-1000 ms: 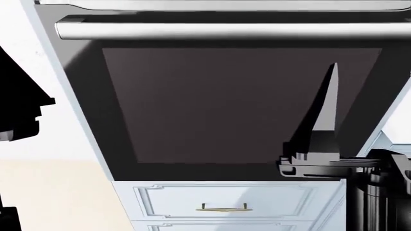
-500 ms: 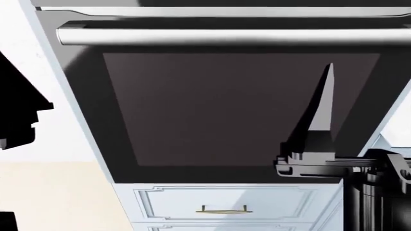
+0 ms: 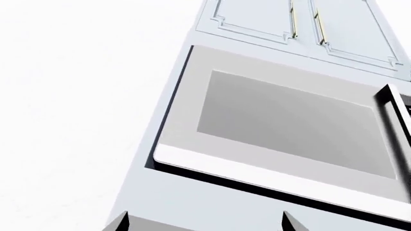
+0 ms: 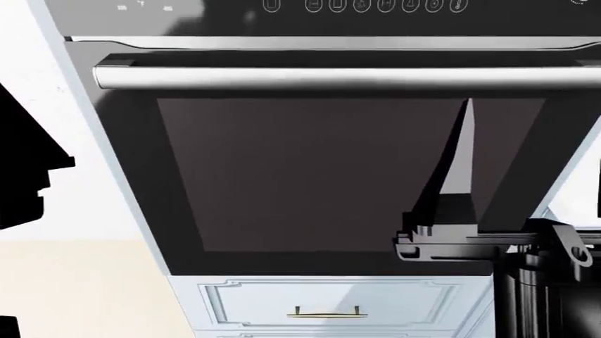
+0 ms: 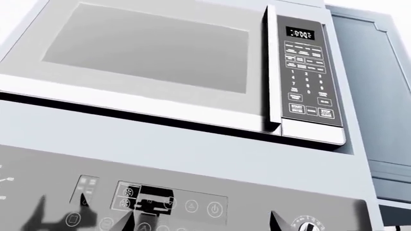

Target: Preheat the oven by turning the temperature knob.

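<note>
The oven (image 4: 329, 176) fills the head view: dark glass door, long silver bar handle (image 4: 348, 74), and a black control strip with white icons (image 4: 362, 5) at the top edge. In the right wrist view the control strip (image 5: 173, 202) appears grey, with a round knob (image 5: 307, 224) at its end. My right gripper (image 4: 464, 123) is raised in front of the door's right side, pointing up. In the right wrist view it (image 5: 200, 224) is open and empty, one fingertip (image 5: 276, 220) close beside the knob. My left gripper (image 3: 204, 220) is open and empty, facing the wall of cabinets.
A microwave (image 5: 154, 53) with a keypad (image 5: 308, 72) sits above the oven; it also shows in the left wrist view (image 3: 289, 120). A white drawer with a brass handle (image 4: 327, 312) is below the oven. My left arm (image 4: 24, 176) is a black shape at the left edge.
The head view has risen: the oven door and handle sit lower in frame and the control strip has come into sight. The right gripper has shifted slightly left against the door.
</note>
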Tool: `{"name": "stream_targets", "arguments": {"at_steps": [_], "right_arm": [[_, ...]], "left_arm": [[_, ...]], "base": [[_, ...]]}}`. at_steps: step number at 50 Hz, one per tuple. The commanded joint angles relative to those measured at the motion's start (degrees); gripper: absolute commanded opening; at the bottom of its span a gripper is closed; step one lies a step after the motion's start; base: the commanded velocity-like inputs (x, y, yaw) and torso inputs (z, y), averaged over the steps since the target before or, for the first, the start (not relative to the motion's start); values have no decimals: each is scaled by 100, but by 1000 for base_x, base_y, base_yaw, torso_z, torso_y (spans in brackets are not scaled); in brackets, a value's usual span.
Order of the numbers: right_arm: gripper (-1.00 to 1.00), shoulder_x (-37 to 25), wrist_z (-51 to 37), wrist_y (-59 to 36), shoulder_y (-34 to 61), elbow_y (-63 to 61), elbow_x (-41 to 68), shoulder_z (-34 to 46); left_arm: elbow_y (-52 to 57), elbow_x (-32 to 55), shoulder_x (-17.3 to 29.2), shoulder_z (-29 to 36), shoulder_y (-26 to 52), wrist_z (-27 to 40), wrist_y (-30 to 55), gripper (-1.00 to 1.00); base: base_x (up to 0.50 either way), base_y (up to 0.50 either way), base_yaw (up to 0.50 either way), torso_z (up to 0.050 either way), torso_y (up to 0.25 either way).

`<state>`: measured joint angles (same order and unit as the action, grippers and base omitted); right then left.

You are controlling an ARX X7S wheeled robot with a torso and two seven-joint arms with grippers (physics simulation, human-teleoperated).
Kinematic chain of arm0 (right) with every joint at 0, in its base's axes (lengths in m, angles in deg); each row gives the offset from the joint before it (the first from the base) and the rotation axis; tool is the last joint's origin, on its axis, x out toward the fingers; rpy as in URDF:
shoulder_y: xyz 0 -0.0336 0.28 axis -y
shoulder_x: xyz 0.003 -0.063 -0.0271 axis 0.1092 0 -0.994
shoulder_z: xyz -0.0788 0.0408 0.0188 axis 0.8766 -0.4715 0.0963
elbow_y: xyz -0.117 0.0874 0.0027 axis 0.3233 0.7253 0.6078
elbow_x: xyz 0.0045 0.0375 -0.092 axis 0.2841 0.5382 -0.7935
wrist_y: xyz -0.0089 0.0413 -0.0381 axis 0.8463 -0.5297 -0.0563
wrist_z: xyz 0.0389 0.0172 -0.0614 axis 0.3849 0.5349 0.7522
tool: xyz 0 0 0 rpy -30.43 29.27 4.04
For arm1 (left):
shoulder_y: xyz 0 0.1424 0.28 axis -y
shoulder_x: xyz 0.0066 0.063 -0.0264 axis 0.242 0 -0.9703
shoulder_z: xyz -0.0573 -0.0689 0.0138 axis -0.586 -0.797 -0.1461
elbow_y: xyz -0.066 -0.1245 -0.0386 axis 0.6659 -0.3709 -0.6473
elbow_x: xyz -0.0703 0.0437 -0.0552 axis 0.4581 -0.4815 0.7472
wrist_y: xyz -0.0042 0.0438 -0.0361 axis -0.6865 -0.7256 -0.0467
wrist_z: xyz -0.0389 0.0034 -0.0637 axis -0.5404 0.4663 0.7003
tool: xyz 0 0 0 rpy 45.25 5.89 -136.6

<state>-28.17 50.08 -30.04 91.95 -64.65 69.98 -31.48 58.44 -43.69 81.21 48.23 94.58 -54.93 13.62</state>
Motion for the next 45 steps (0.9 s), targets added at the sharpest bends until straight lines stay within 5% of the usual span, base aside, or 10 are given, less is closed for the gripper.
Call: {"name": "stream_targets", "arguments": {"at_steps": [1,17,37,45], "right_arm": [[100,0,59,-49,19,0,-9,36],[100,0,71,-54,23,0,-40,-10],[100,0,54,-30,-30,0,-64,48],[100,0,54,-33,-70,0,-43,50]], "left_arm": [[8,98,146,25,-23,95,-109,100],[12,148,335,170,136,503,31,100],[42,223,687,418,229,849,-146,100],[106,674,1267,690,507,1476,-114,100]], "base": [[0,0,0,50,0],[0,0,0,48,0],[0,0,0,15,0],[0,0,0,10,0]]}}
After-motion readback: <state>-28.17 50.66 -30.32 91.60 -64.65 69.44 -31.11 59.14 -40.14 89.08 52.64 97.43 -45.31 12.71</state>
